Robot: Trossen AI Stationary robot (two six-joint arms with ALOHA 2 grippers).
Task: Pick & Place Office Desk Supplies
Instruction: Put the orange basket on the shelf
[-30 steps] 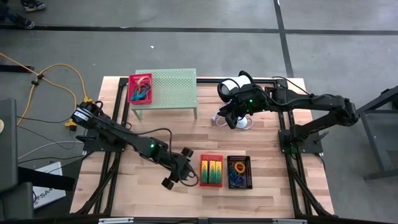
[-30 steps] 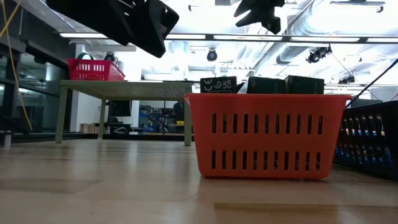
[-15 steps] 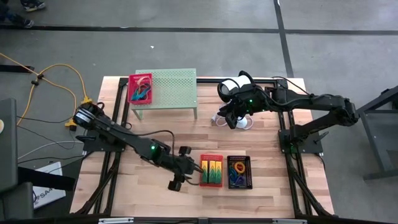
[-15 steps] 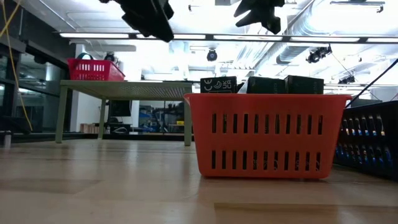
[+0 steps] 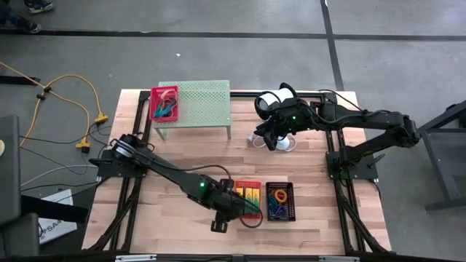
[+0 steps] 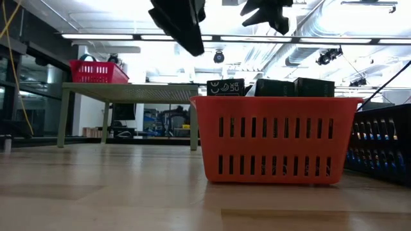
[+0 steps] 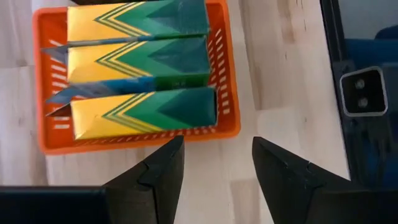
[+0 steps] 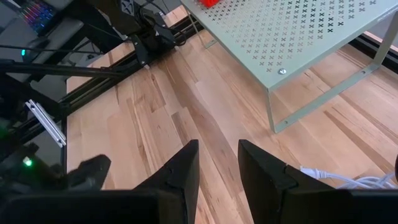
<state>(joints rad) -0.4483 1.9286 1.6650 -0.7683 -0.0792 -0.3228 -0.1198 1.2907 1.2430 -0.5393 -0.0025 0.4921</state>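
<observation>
Counter (image 5: 175,218): pale wood top, black frame rails along both sides.

Orange basket (image 5: 247,199): near front edge, roughly mid-width. Holds three flat green-and-yellow packs (image 7: 140,81) side by side, filling it.

Black basket (image 5: 280,201): just beside orange basket, on the side toward the right edge. Holds coloured loops (image 5: 278,196), orange and blue visible.

Red basket (image 5: 164,102): on top of green perforated stand (image 5: 204,102), at the stand's end toward the left edge; stand sits at back of counter. Contents: mixed coloured bands, detail too small to tell.

Left hand (image 7: 214,165): fingers spread, nothing between them. Above counter at the side of orange basket toward the left edge, basket rim just ahead of fingertips in left wrist view. No contact seen.

Right hand (image 8: 217,165): up over back of counter, near stand's corner toward the right edge. Fingers partly apart, narrow gap, nothing held.

White cylinder device (image 5: 275,98): back of counter, next to right arm; white cable (image 8: 348,180) on wood below it.
</observation>
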